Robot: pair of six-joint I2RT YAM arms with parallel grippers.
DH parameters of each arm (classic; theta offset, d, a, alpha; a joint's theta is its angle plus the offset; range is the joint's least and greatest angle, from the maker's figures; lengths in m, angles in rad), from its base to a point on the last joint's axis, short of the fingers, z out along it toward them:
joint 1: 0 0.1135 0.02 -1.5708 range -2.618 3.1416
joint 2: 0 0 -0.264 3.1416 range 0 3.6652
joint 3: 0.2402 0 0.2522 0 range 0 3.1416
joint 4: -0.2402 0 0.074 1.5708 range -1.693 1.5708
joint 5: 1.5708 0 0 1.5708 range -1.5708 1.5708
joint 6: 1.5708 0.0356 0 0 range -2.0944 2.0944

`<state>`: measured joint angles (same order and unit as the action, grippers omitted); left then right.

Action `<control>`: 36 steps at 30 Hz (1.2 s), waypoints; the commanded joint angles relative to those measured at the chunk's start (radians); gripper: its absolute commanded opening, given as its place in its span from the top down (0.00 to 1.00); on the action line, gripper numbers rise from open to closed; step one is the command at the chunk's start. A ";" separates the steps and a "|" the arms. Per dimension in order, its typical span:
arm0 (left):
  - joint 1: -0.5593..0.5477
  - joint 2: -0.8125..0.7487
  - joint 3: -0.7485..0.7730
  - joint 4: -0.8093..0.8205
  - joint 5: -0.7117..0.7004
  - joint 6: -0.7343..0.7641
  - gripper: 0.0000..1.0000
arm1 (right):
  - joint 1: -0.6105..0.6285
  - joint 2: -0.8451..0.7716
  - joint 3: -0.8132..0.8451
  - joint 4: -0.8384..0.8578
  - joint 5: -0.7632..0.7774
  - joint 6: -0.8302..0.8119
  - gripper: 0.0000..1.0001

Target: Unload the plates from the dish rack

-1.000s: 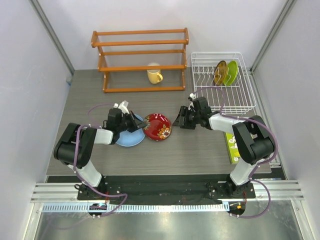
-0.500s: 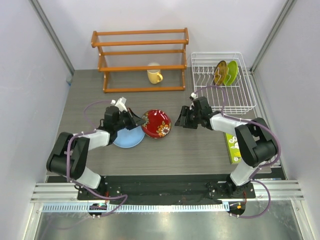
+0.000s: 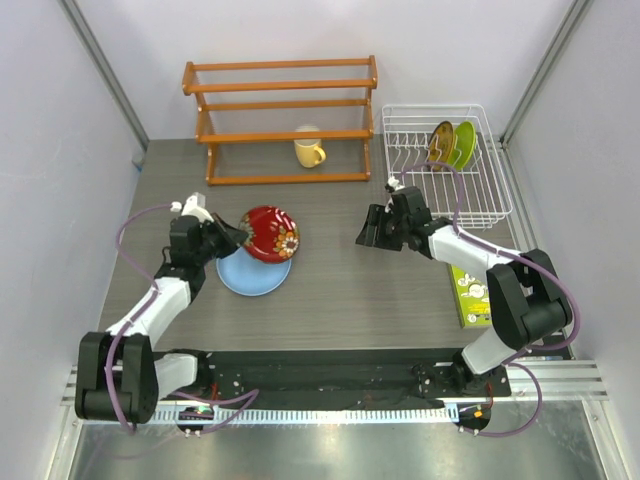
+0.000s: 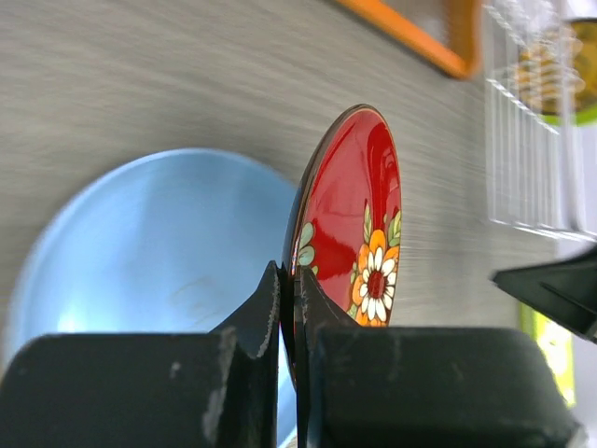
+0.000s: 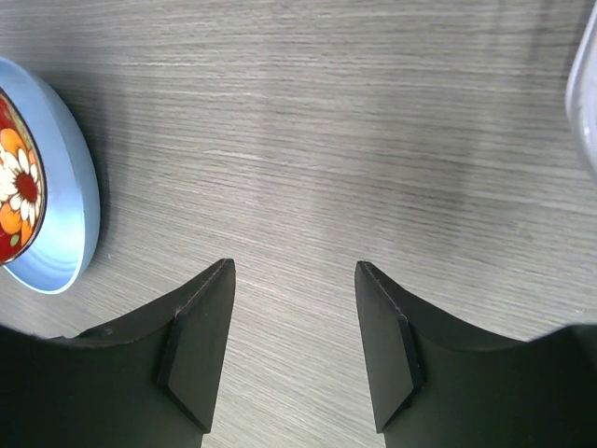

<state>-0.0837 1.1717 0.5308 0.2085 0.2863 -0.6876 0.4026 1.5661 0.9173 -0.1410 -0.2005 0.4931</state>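
Left of centre: pinching the dark red plate (image 3: 270,233) by its left rim with the left gripper (image 3: 232,234), jaws pressed together on the edge with only the plate's thickness between them. Holding it slightly tilted, flowered face turned up, above the far part of the light blue plate (image 3: 255,272); cannot tell whether touching it or just clear of it. Blue one lying flat on the grey table (image 3: 340,290), near and left of the middle. At centre right: right gripper (image 3: 368,228) low over bare tabletop, fingers (image 5: 201,336) spread wide with nothing between them (only wood grain in the right wrist view, and the blue and red plates at its left edge). Well apart from the red plate, just left of the dish rack (image 3: 440,212). White wire rack in the far right corner, two plates upright side by side in its slots toward the far end: yellow-brown patterned plate (image 3: 440,145) on the left, lime green plate (image 3: 463,145) close against it on the right. Along the far edge, left of the rack: orange wooden shelf (image 3: 280,100), with a yellow mug (image 3: 309,152) low in its right half. At the near right edge of the table, a green and yellow box (image 3: 466,290).
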 commanded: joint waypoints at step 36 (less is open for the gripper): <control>0.062 0.013 -0.011 -0.182 -0.108 0.103 0.22 | -0.113 0.029 0.597 -0.302 0.574 -0.286 0.33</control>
<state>-0.0242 1.1809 0.4587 0.0494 0.2047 -0.6163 0.3279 1.5661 1.4143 -0.4084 0.1543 0.2832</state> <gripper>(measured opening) 0.730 0.628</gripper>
